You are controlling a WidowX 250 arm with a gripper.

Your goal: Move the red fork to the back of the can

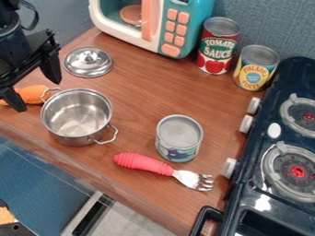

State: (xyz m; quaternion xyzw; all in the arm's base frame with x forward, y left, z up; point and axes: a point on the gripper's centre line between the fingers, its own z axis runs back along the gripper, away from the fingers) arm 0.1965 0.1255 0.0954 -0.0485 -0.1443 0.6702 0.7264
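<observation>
At the upper left, my gripper hangs open over the counter, left of the pot, with its two fingers spread apart. A fork with a thick ribbed red handle and metal tines lies near the counter's front edge, its tines pointing right toward the stove. Just behind the fork stands an upright can with a grey top and a greenish patterned label. The fork is well to the right of my gripper.
A metal pot stands between my gripper and the can. An orange carrot-like toy lies left of it. Behind are a lid, toy microwave, tomato can and pineapple can. A stove borders the right.
</observation>
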